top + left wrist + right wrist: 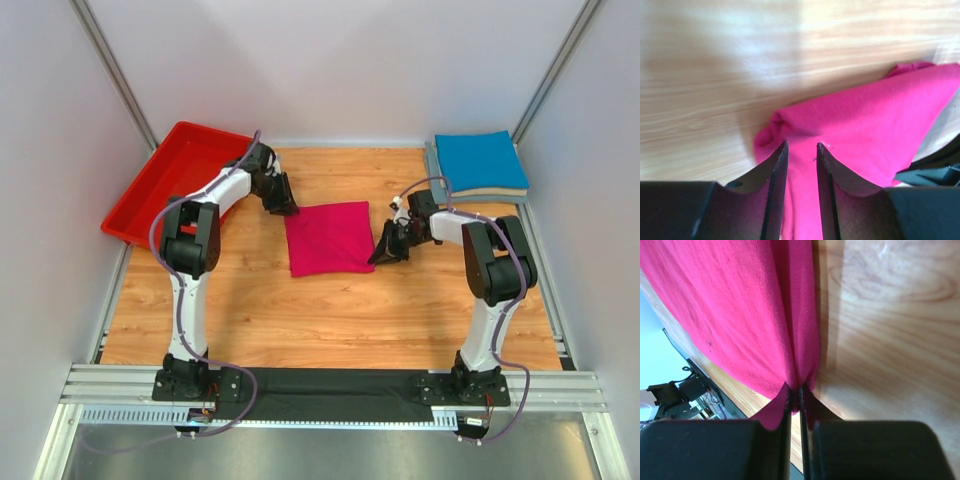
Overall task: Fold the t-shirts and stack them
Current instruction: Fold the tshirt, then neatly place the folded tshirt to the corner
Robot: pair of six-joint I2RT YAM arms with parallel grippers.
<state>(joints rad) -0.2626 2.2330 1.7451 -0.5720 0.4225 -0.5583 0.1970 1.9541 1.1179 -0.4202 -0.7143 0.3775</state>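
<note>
Light wood-grain tabletop (pixel 300 310) here. A folded magenta-pink cloth t-shirt (pixel 329 237) lies flat around the middle. In the far right corner, a folded grey cloth t-shirt (pixel 492 194) has a folded bright blue cloth t-shirt (pixel 480 160) on top. A red plastic bin (pixel 150 190) sits far left, overhanging the edge.

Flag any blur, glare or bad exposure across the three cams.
Top external: sharp, evenly lit, soft shadows on the table. Left wrist: wood blurred and washed out up top, pink shirt slightly soft. Right wrist: shirt weave crisp, glare on the wood upper right, fingers nearly black.
</note>
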